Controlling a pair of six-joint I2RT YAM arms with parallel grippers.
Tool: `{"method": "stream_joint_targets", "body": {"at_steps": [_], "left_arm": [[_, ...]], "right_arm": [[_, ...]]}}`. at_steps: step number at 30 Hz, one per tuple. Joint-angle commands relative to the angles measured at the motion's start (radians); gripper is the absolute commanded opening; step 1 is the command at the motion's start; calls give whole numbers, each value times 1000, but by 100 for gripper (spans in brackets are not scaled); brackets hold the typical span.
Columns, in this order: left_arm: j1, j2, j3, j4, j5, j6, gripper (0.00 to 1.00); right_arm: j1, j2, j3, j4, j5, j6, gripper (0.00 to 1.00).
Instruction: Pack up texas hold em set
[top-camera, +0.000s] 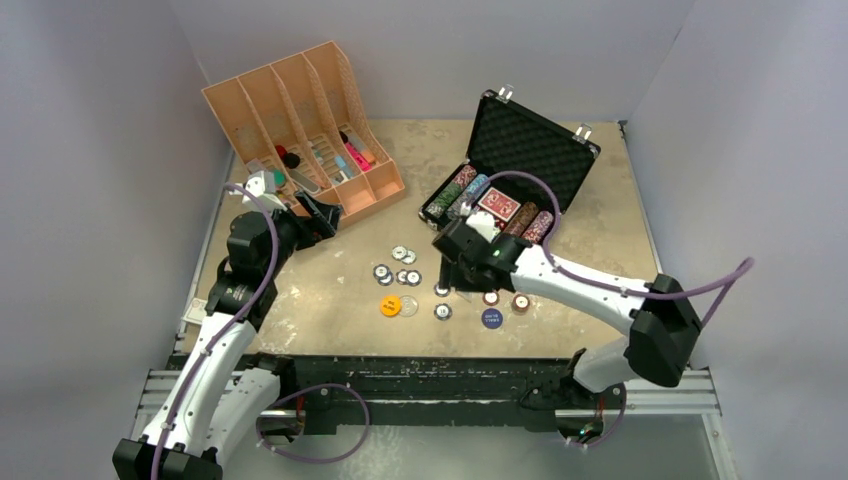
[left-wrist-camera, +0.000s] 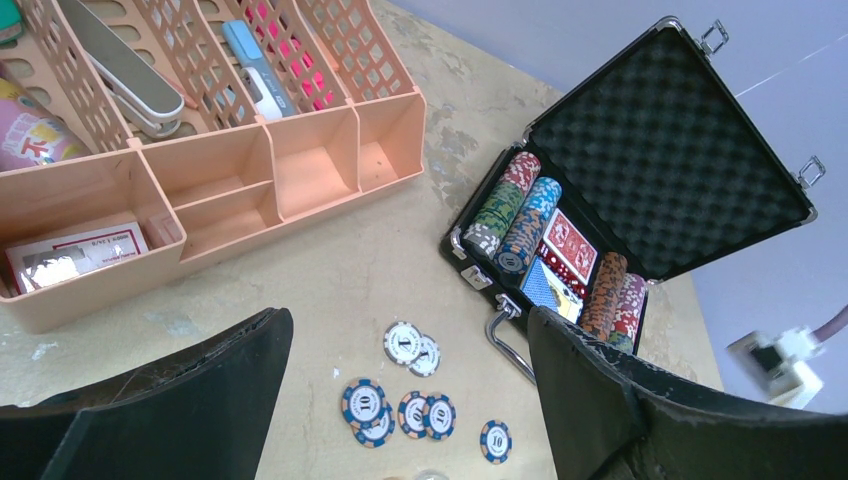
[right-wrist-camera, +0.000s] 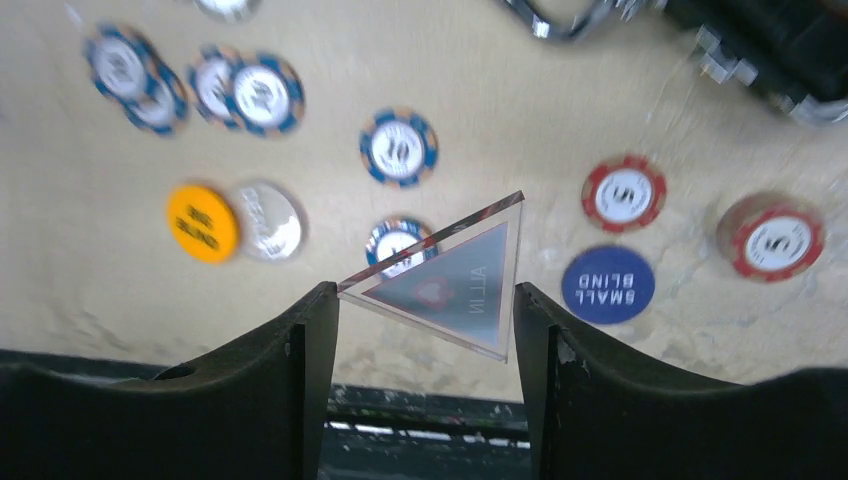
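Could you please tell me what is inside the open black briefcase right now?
The briefcase holds four chip rows, two either side of red-backed cards and a blue-backed deck. Anything beneath them is covered, and its lid shows only foam.

Setting: a robotics lab test cell; a bench set-up rather than a home or shop
Enclosure: plain pale walls (top-camera: 90, 150) box in the table (top-camera: 330, 290) on 3 sides
Rig: 2 white-and-black robot arms, the left arm (top-camera: 225, 345) and the right arm (top-camera: 585, 285), based at an aluminium rail (top-camera: 690, 392) along the near edge
Wiring: purple cables (top-camera: 712, 290) loop along both arms; a white socket box (left-wrist-camera: 778, 358) has a lead plugged in
Surface: tabletop stained and scuffed
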Motion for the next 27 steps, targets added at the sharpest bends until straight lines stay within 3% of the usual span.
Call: {"method": "stream_joint_targets", "body": {"at_steps": [1, 6, 9, 13, 19, 27], "left_arm": [[8, -1, 25, 32, -2, 22, 87], [8, 3, 26, 27, -7, 19, 86], [8, 3, 25, 23, 0, 19, 86], [8, 0, 25, 21, 0, 19, 86], [7, 2, 24, 13, -6, 24, 86], [7, 10, 24, 13, -4, 26, 86]], "right_arm": [[-131, -20, 72, 32, 87, -91, 56], [-329, 38, 173, 153, 107, -215, 56], [-404, 139, 251, 198, 201, -255, 56], [-494, 275, 333, 283, 201, -325, 56], [-561, 426, 444, 344, 159, -430, 56], [-594, 461, 442, 390, 58, -537, 57]]}}
